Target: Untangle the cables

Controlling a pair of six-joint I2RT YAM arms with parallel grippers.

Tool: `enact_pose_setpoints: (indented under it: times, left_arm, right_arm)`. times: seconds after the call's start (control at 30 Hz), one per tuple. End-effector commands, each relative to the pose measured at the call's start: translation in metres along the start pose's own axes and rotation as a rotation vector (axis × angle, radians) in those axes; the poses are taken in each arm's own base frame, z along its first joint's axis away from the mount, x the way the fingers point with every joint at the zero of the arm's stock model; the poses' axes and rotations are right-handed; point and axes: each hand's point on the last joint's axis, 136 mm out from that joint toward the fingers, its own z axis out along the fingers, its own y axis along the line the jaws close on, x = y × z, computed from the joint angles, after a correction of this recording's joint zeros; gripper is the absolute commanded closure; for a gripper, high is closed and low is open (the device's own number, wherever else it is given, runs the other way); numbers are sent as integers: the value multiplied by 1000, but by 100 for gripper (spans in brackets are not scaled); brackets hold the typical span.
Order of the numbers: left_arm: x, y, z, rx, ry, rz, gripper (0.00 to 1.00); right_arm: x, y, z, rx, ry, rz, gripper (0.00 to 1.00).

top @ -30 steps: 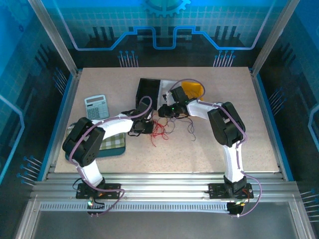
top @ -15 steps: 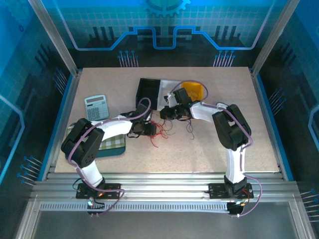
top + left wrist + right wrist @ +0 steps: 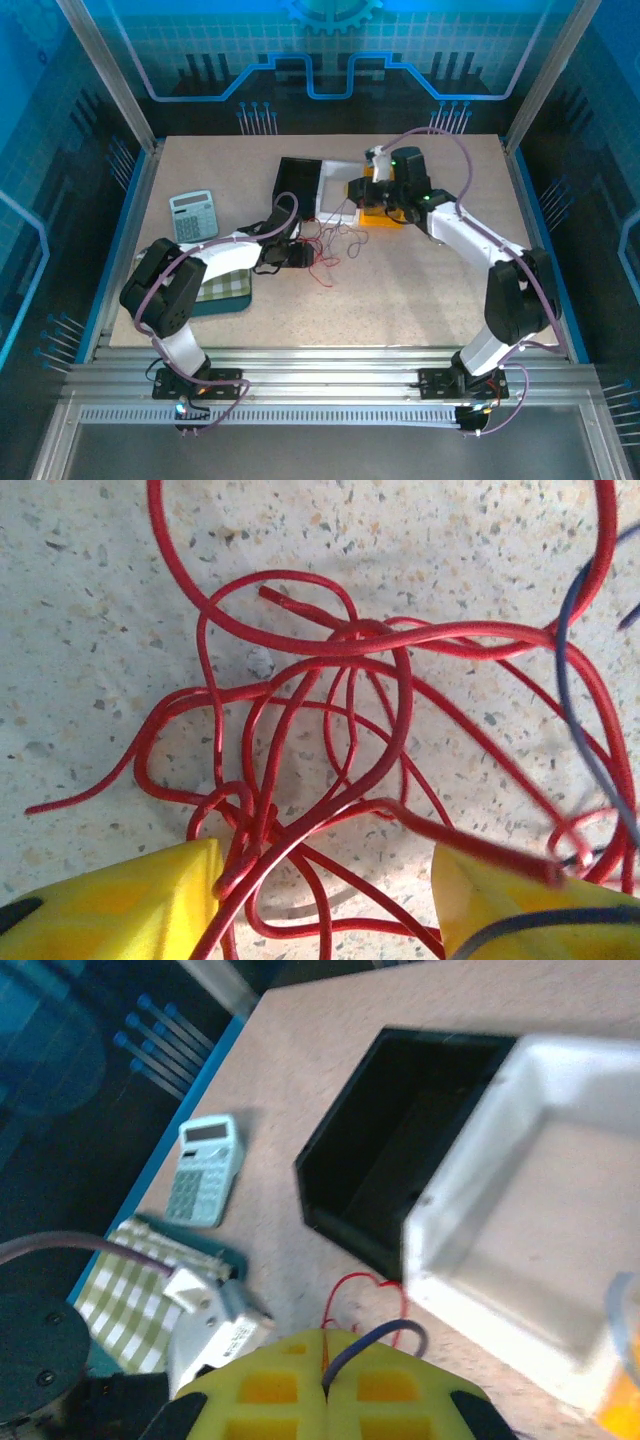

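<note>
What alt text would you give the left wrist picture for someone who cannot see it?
A tangle of thin red wires lies looped on a speckled table, with several strands passing between two yellow fingers at the bottom edge. A dark blue wire curves down the right side, crossing the red loops.

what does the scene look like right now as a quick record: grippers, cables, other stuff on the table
left gripper: open, low over the table, red strands between its fingers
right gripper: shut on the blue-purple cable, held above the table by the trays
red cable: tangled loops lying on the table
blue-purple cable: pinched by the right gripper, crosses the red tangle
black tray: touching the white tray
calculator: left side of the table
checked cloth: near the left arm
</note>
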Motion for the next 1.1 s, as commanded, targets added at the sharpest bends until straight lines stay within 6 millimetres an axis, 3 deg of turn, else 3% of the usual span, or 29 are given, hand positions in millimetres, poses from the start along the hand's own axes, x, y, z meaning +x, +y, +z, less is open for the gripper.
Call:
enact_pose_setpoints:
  times: [0.0, 0.13, 0.23, 0.37, 0.7, 0.87, 0.97, 1.07]
  left_arm:
    - [21, 19, 7, -39, 67, -49, 44]
    - [26, 28, 9, -61, 73, -78, 44]
    - [28, 35, 10, -79, 74, -104, 44]
    - [26, 40, 9, -99, 74, -115, 44]
    - [21, 71, 6, -222, 48, -227, 43]
    - [19, 92, -1, -342, 14, -275, 40]
    - [17, 88, 1, -324, 18, -268, 39]
    - [13, 78, 4, -275, 27, -245, 39]
  right_arm:
    - [-45, -16, -38, 108, -191, -32, 100]
    - [-58, -65, -73, 290, -299, 34, 100]
    - [-54, -109, -101, 448, -345, 118, 100]
    - [-46, -143, -125, 532, -368, 182, 100]
    - [-73, -152, -190, 743, -513, 83, 100]
    - [-59, -175, -231, 923, -612, 181, 100]
    - [-49, -184, -225, 852, -600, 251, 100]
    - [-51, -170, -195, 724, -518, 210, 100]
